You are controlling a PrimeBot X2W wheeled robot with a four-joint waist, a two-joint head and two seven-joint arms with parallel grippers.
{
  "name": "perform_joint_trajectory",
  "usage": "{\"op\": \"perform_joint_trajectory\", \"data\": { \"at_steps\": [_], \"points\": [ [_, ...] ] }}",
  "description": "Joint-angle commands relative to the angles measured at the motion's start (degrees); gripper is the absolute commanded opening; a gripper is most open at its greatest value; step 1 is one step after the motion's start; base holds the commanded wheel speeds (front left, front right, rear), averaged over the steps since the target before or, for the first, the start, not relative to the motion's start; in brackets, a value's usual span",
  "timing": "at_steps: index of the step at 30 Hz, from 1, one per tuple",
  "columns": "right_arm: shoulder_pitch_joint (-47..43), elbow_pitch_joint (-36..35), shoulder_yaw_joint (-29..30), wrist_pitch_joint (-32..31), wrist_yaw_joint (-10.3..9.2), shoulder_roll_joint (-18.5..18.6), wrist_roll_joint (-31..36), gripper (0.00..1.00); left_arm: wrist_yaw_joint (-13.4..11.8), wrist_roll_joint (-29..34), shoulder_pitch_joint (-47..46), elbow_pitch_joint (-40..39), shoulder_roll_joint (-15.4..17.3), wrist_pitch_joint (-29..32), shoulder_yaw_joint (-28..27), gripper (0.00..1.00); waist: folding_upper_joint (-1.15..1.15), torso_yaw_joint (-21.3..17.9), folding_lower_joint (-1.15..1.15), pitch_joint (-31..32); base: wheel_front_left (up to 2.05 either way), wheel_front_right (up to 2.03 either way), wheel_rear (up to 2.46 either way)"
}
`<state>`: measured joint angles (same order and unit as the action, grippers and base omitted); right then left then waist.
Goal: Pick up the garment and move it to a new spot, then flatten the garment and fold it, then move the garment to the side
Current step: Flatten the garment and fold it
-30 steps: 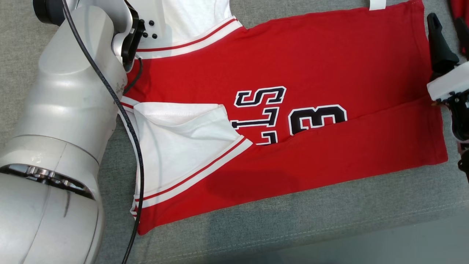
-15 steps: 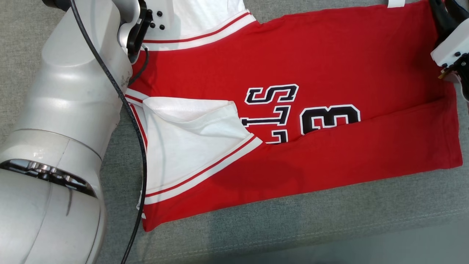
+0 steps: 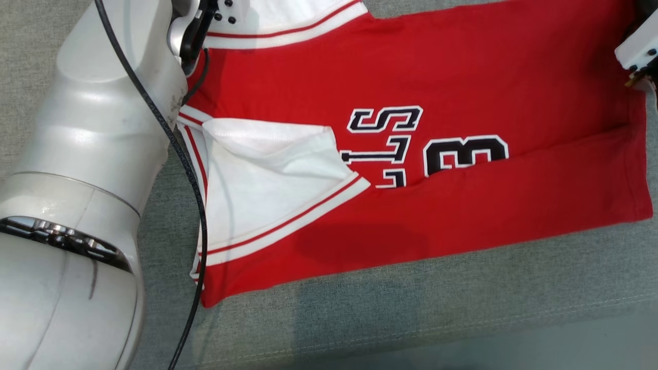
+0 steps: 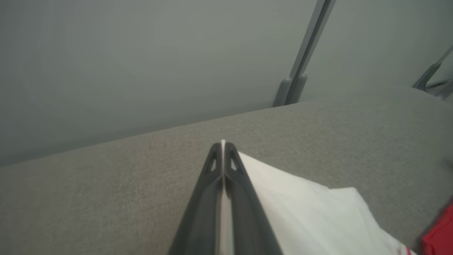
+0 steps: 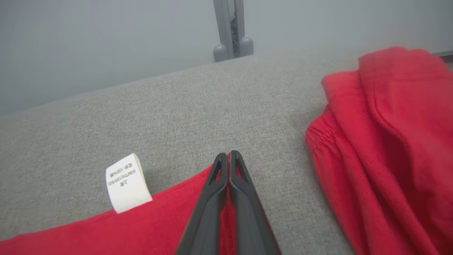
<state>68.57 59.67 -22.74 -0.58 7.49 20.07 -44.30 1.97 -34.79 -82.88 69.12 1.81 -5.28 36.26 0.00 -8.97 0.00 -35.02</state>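
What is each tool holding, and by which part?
Left tool pinches the red-and-white fabric jersey by its white edge; right tool, its red hem beside the white label.

garment (image 3: pixel 488 72): red, white striped trim, black white-edged 3 | surface (image 3: pixel 411 318): grey | label (image 5: pixel 125 182): white

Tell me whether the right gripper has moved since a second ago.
Yes. Against the crease in the jersey, the right gripper has gone up the head view to the far hem, now shut on it.
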Motion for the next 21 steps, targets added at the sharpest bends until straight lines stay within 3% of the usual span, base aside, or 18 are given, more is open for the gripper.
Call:
{"op": "perform_joint_trajectory", "data": {
  "at_steps": [1, 7, 12, 21],
  "points": [
    [0.8, -1.0, -0.2, 3.0, 0.0, 0.8, 0.5, 0.0, 0.0, 0.4, -3.6, -2.0, 2.5, -2.3, -0.2, 0.0, 0.0, 0.1, 0.0, -0.1, 0.0, 0.0, 0.0],
    [2.7, -1.7, -0.8, 9.7, 0.0, 1.2, -0.1, 0.0, 0.3, 1.1, -4.5, -4.0, 3.3, -7.1, 0.0, 0.0, 0.0, 0.6, 0.0, -0.1, 0.0, 0.0, 0.0],
    [0.5, -4.0, -3.4, 13.7, 0.0, 2.6, -1.7, 0.0, 2.5, 0.4, -2.5, -8.6, 3.8, -9.5, -1.4, 0.0, 0.0, 1.5, 0.0, 0.7, 0.0, 0.0, 0.0],
    [-9.3, -9.1, -6.9, 15.5, 0.0, 7.3, -6.5, 0.0, 4.4, 1.0, 11.2, -24.2, 6.7, -9.7, -4.8, 0.0, 0.0, 2.9, 0.0, 3.6, 0.0, 0.0, 0.0]
  ]
}}
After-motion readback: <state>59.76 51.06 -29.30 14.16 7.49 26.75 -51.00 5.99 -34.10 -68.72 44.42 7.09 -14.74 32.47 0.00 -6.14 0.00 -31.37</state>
